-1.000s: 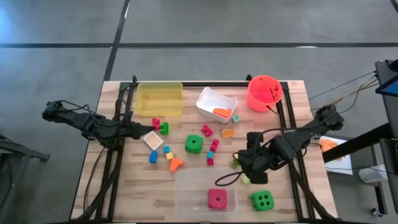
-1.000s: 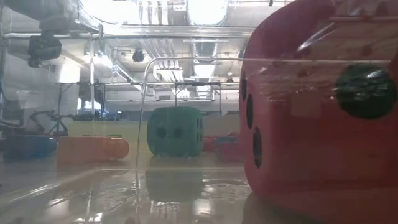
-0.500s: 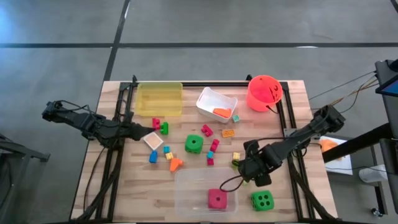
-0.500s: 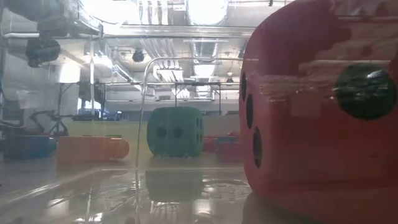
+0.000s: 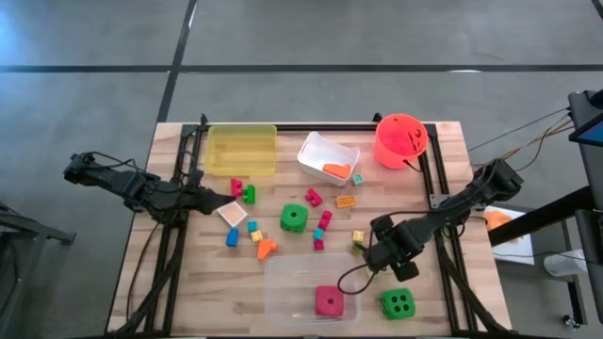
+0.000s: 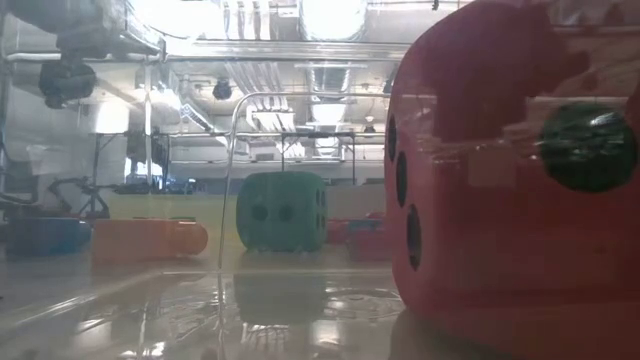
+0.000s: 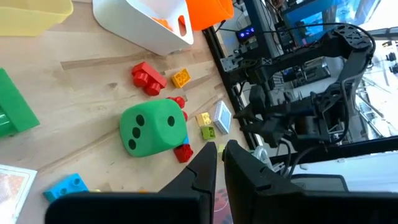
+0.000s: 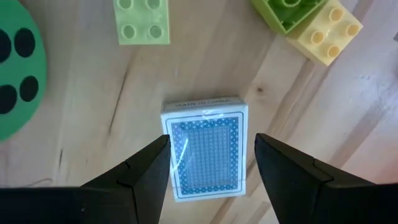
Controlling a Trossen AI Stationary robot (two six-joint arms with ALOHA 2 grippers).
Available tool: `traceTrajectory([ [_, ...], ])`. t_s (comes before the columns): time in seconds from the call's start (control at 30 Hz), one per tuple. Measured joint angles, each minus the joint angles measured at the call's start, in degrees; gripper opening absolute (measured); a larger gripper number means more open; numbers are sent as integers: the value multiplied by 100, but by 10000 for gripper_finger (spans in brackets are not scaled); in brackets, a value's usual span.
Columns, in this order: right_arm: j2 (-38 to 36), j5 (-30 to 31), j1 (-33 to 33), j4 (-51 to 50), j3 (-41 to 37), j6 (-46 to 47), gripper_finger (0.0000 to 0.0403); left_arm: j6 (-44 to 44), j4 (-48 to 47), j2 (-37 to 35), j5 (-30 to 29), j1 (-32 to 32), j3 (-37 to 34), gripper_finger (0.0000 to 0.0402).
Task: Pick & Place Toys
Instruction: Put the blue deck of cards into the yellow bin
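Right hand (image 8: 211, 168) hangs over the near-right part of the bench (image 5: 198, 282), fingers parted and gripping nothing. Directly beneath it, between the two fingers, lies a blue-patterned card box on the wood. You can see a gap only between the right finger and the box's side edge, but the hand is still above it, so no contact yet.

The relation your next move turns on: the box's long axis runs along the hand's forward direction, and the fingers straddle its short width. That is the right alignment for a pinch across the narrow sides. My read is that a straight descent is all that is needed, no rotation.

Just ahead of the hand sit a pale green block (image 8: 142, 22) and, beside it, a green-and-yellow block pair (image 8: 308, 25); off to one side, the edge of a green die (image 8: 15, 74). All are clear of the box. The box is low, so the fingers will likely need to reach nearly to the wood to catch its edges.

Left hand (image 7: 219, 163) is closed and empty, parked across the bench beyond a second green die (image 7: 152, 127) and well away from the box. The right arm is plainly the nearer one.

The clear tub (image 5: 311, 278), with a pink die (image 5: 328, 301) inside, sits close beside the right hand, a likely drop point.
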Motion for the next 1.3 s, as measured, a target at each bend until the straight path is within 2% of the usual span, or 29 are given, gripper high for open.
traceTrajectory([
  [0.13, -2, 25, 2, 11, 95, 362, 228, -27, 2, 0, 4, 0, 0, 28],
  [0.3, -331, 189, 5, 181, 325, 1219, 228, -119, 2, 0, 14, 0, 0, 28],
  [0.37, -550, 343, 9, 206, 404, 1829, 228, -150, 4, 0, 18, 0, 0, 28],
  [0.47, -963, 675, 9, 192, 453, 3460, 228, -222, 4, 0, 16, 0, 0, 28],
  [0.7, -1795, 902, 141, 189, 241, 8410, 228, -461, 4, 0, 7, 0, 0, 28],
  [0.8, -1924, 1163, 310, 180, 72, 9817, 228, -620, 2, 2, 0, 0, 0, 28],
  [0.9, -1959, 2063, 481, 209, -70, 10426, 228, -757, 3, 2, 0, 0, 0, 29],
  [1.03, -1942, 2745, 625, 278, -297, 11343, 228, -911, 2, 2, -2, 0, 0, 29],
  [1.2, -1788, 2848, 627, 335, -571, 11761, 228, -986, 1, 2, -49, 0, 2, 29],
  [1.3, -1643, 2846, 627, 329, -671, 12611, 228, -986, -7, 2, -173, 0, 2, 29],
])
